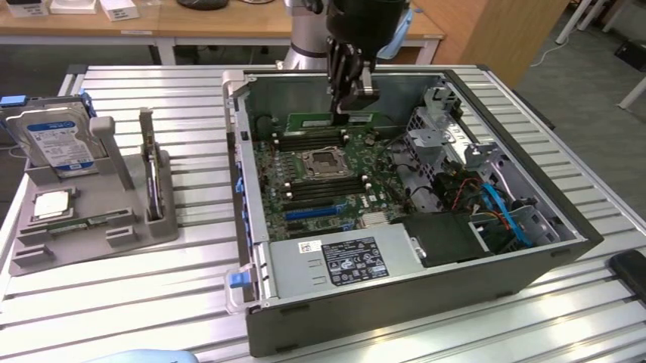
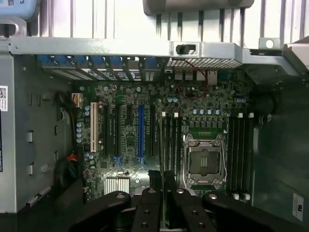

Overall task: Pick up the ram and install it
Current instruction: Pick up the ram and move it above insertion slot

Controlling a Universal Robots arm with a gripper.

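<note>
Hand (image 1: 349,107) is clenched on the ram (image 1: 313,119). It pinches the stick mid-length by the top edge, so the contact edge faces down and both ends stick out past the fingers. That grip keeps the stick level, which makes sense for a slot that wants both ends going in together.

The ram hangs inside the open case (image 1: 565,227), well above the motherboard (image 1: 302,193), and is not seated as far as I can judge. Directly under the hand are the memory slots (image 1: 308,141), their long axis parallel to the stick. The CPU socket (image 1: 325,159) sits just beyond them.

In the wrist view the hand (image 2: 163,205) looks straight down. The ram (image 2: 161,145) shows edge-on as a thin line alongside the memory slots (image 2: 172,145), with the CPU socket (image 2: 203,162) next to them. Line-up looks close, but I can't tell which exact slot.

Well away from the hand on the tabletop (image 1: 151,302), a grey holder (image 1: 96,227) carries the hard drive (image 1: 60,140) upright. That's parts staging, not in play.
</note>
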